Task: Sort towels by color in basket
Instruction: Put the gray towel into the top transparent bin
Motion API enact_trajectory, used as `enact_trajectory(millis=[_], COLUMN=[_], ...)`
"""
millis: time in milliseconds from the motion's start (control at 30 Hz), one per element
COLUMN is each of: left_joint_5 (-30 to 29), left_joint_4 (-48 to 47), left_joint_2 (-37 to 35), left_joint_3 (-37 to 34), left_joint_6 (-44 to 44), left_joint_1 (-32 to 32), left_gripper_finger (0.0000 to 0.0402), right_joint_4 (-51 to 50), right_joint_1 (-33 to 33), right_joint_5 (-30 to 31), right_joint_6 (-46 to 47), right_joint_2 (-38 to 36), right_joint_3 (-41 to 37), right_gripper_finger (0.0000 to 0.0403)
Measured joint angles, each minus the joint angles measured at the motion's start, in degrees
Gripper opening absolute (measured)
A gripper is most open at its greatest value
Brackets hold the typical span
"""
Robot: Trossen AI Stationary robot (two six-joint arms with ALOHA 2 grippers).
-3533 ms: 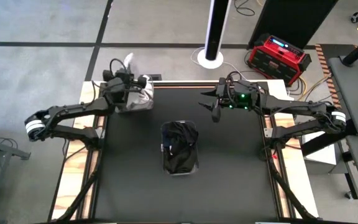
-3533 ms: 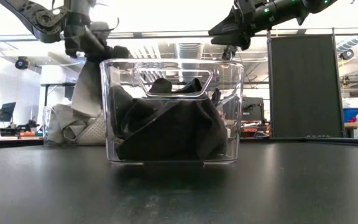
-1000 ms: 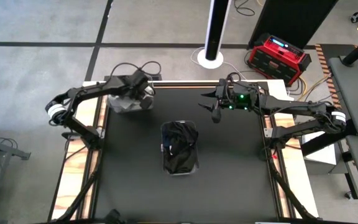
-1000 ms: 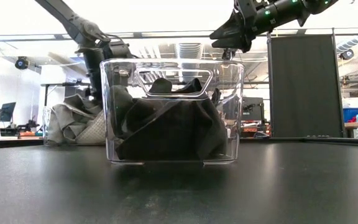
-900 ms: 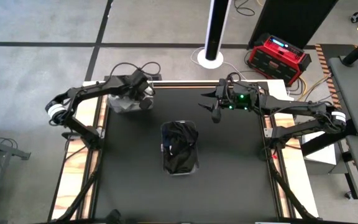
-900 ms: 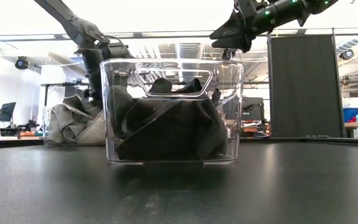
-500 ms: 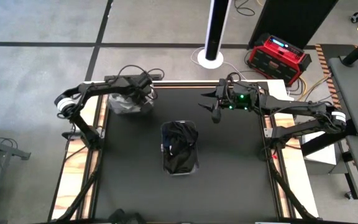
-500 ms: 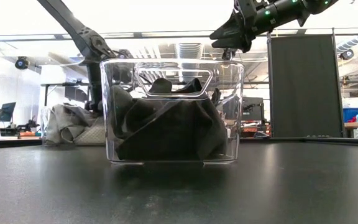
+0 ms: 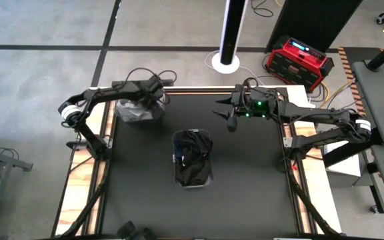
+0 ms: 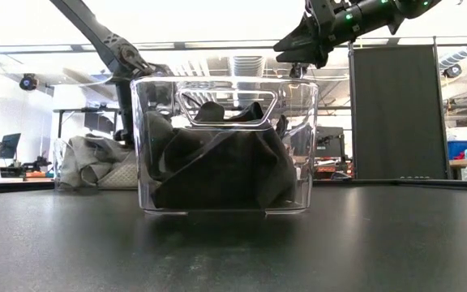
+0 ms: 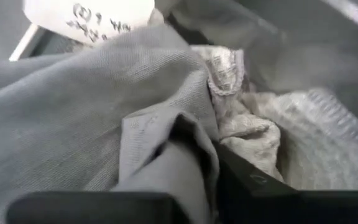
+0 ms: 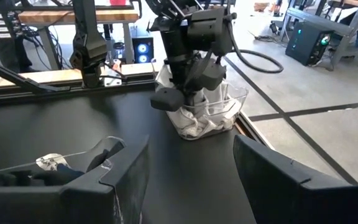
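The black bench (image 9: 245, 193) stands on a grey floor crossed by dark lines, with a red equipment case (image 9: 299, 61) on the floor beyond its far right corner. A clear basket (image 9: 193, 159) sits at the centre of the bench and serves as the reference landmark. It is filled with black towels (image 10: 221, 162), which rise to near its rim in the low view.

A second clear bin (image 12: 219, 109) sits at the far left corner of the bench, well apart from the centre basket. It holds the light grey towels (image 9: 133, 111), bunched together. The left hand (image 9: 153, 99) is lowered into this bin among the cloth. In the left wrist view, grey fabric (image 11: 92, 118) fills the frame and folds over the dark fingers; a white care label (image 11: 89, 17) is visible. Whether this hand is spread or pinching cloth cannot be determined.

The right hand (image 9: 230, 115) hangs in the air beyond the centre basket, to its far right side, clear of the bench. Its fingers (image 12: 278, 174) are spread wide and hold nothing.
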Motion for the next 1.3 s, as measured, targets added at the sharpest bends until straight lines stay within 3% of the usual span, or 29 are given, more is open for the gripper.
enact_trajectory(millis=[267,433,867,1300], left_joint_5=[0.0,-0.6,-0.7,-7.9], left_joint_4=[-1.6,-5.7,-17.3,-31.2], left_joint_2=[-0.1,-0.2,-0.2,-0.3], left_joint_3=[3.5,7.7,16.9,28.0], left_joint_6=[-2.4,-2.9,-2.6,-1.9], left_joint_1=[0.0,-0.7,-1.2,-1.8], left_gripper_finger=[0.0159,0.0200,0.0206,0.0198], right_joint_4=[-0.1,-0.1,-0.3,-0.3], right_joint_1=[0.0,0.0,0.0,0.0], right_joint_5=[0.0,0.0,0.0,0.0], right_joint_6=[0.1,0.1,0.1,0.2], right_joint_2=[0.0,0.0,0.0,0.0], right_joint_3=[0.0,0.0,0.0,-0.1], right_gripper_finger=[0.0219,0.0219,0.0219,0.0219])
